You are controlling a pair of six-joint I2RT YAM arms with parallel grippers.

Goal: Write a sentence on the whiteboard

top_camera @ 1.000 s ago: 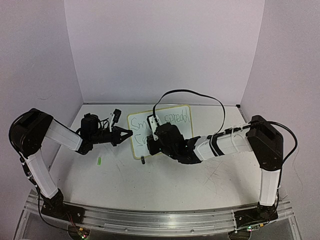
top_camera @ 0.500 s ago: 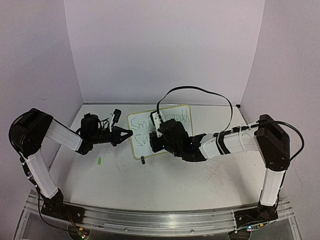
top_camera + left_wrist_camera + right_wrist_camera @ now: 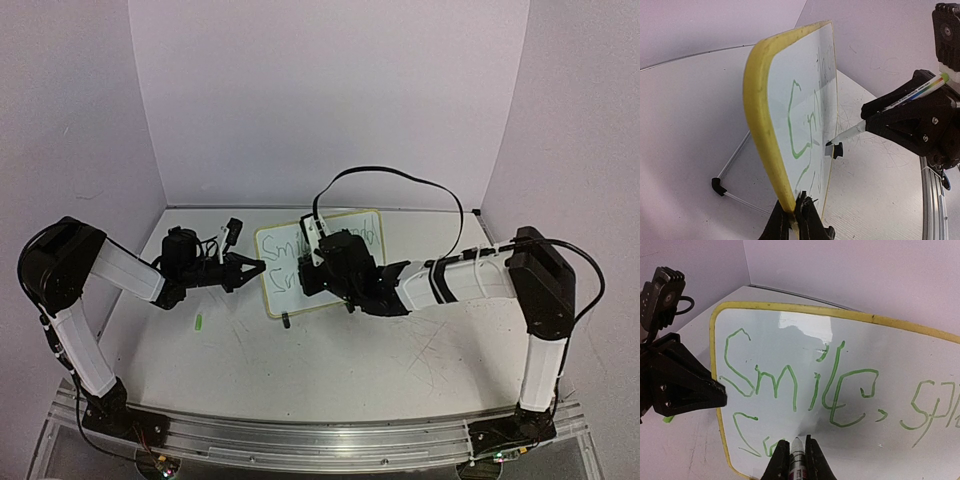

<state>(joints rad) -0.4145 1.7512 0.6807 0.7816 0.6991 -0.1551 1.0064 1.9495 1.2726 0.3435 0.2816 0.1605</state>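
Note:
The whiteboard (image 3: 280,250), white with a yellow frame, stands tilted at the table's back middle. The green sentence (image 3: 790,385) reads "Smile, sp..." on the top line, with a few letters on a second line below. My left gripper (image 3: 258,268) is shut on the whiteboard's left edge (image 3: 771,150), its jaws pinching the frame. My right gripper (image 3: 312,278) is shut on a white marker (image 3: 797,452), whose tip touches the whiteboard (image 3: 890,365) at the second line. The marker also shows in the left wrist view (image 3: 910,97). The right arm hides much of the writing from above.
A small green marker cap (image 3: 198,322) lies on the table left of the whiteboard. A black foot (image 3: 286,321) of the whiteboard stand rests in front of it, and a thin wire stand leg (image 3: 732,160) shows behind. Purple walls close the back and sides.
My right gripper with the marker has shifted up and slightly right along the board, and the right arm's elbow moved right. The left gripper and the whiteboard stayed still.

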